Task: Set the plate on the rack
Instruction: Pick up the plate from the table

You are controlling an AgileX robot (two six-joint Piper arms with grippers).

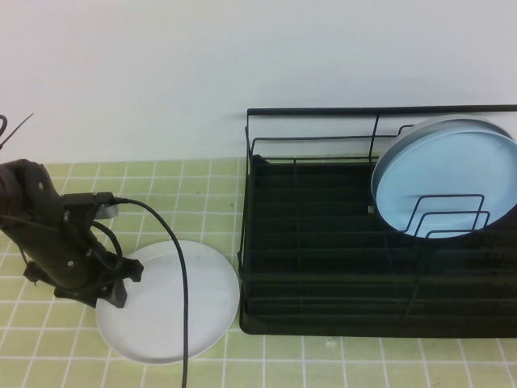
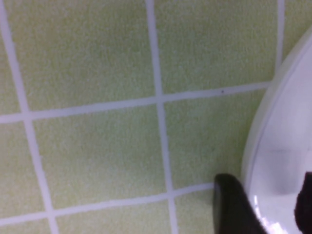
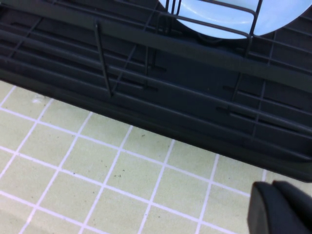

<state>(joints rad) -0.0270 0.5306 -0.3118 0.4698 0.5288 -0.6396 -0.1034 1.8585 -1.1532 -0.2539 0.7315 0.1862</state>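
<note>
The white plate [image 1: 182, 307] lies flat on the green tiled table, just left of the black wire rack [image 1: 323, 267]. My left gripper [image 1: 121, 287] is down at the plate's left edge. In the left wrist view its gripper [image 2: 273, 209] is open, with one finger [image 2: 231, 204] outside the rim on the tiles and the other over the plate [image 2: 287, 146]. My right gripper [image 3: 280, 207] is shut and empty, above the tiles in front of the rack's base [image 3: 195, 83]. It is outside the high view.
A light blue plate [image 1: 444, 182] stands upright in the rack's right dividers and also shows in the right wrist view [image 3: 219, 12]. A black cable [image 1: 182, 283] from the left arm crosses over the white plate. A white wall stands behind the table.
</note>
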